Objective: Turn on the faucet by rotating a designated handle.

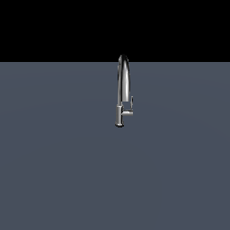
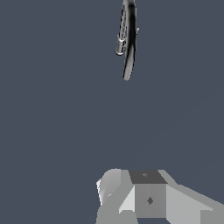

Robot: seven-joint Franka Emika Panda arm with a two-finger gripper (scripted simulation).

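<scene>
Faucet (image 2: 127,39) well apart from gripper (image 2: 146,197)

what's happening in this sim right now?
Nothing is being handled yet. A chrome faucet stands upright on the grey floor, its small handle sticking out to the exterior view's right. The arm is not in the exterior view. In the wrist view the gripper is well short of the faucet, touching nothing.

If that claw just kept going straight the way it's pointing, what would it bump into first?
Probably the faucet. In the wrist view, bare grey floor lies between the claw and it, nothing else. Whether it would meet the spout or the small handle first is unclear, and the depth is hard to judge.
</scene>
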